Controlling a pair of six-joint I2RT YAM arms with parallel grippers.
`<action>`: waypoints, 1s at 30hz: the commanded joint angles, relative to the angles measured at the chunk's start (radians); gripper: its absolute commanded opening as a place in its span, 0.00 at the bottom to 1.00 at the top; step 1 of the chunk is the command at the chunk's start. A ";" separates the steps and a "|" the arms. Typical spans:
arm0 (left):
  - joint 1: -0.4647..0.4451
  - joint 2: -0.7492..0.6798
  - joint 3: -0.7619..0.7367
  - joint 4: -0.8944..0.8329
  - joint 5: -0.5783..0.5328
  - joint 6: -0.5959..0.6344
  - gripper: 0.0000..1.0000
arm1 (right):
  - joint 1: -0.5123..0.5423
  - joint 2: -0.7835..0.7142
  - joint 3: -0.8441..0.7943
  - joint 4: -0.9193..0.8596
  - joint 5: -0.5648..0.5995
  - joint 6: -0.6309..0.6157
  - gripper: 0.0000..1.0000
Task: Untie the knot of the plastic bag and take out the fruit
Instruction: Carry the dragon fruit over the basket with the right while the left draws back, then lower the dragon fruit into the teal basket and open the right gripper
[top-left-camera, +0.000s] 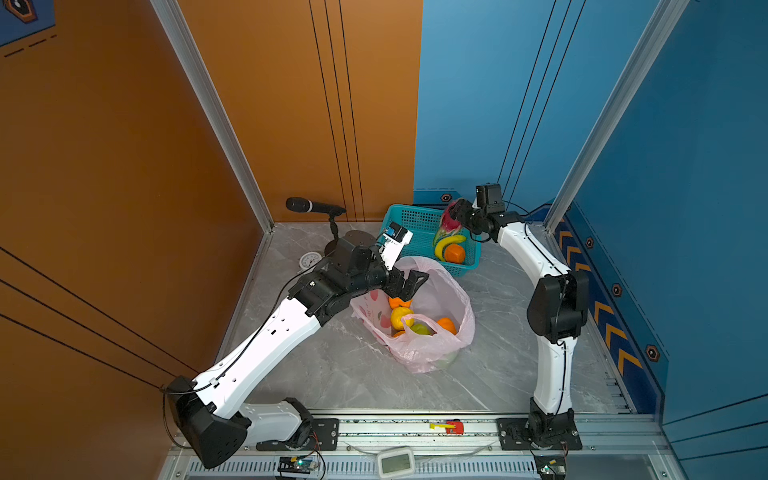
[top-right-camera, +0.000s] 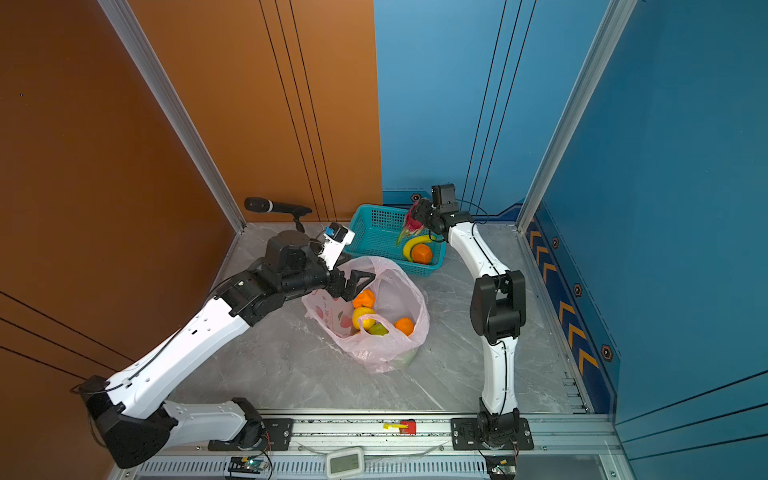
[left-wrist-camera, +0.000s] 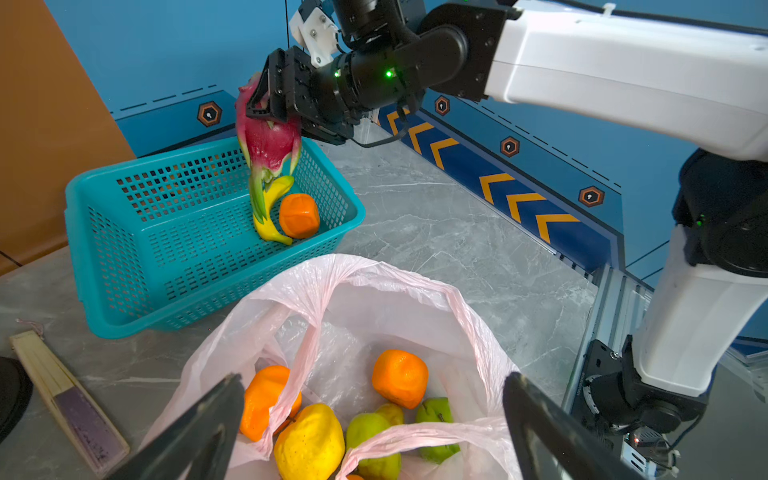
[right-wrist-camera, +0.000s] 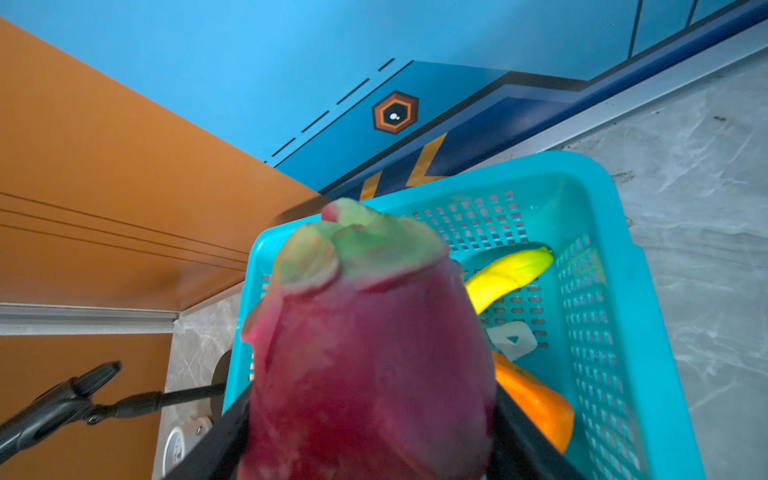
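Links: white moulded shells
Joints: black housings
Cables: thin, black
Left gripper: black
Right gripper: black, green wrist lights

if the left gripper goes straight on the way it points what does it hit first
The left gripper, open, would probably pass over the orange and meet the plastic bag's far rim or the table top beyond it; depth is unclear.

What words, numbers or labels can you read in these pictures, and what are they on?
No text can be read.
Red print on the plastic bag: too blurred to read.
Digits on the white display: too small to read.
Markings on the round dial: too small to read.
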 joint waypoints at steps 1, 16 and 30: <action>-0.026 0.020 0.015 -0.001 -0.026 -0.041 0.98 | -0.021 0.066 0.064 0.008 -0.001 0.048 0.49; -0.107 0.161 0.154 0.007 -0.179 -0.039 0.98 | -0.046 0.279 0.115 0.048 -0.129 0.172 0.61; -0.137 0.177 0.164 0.007 -0.221 -0.040 0.99 | -0.057 0.195 0.130 -0.010 -0.159 0.115 0.99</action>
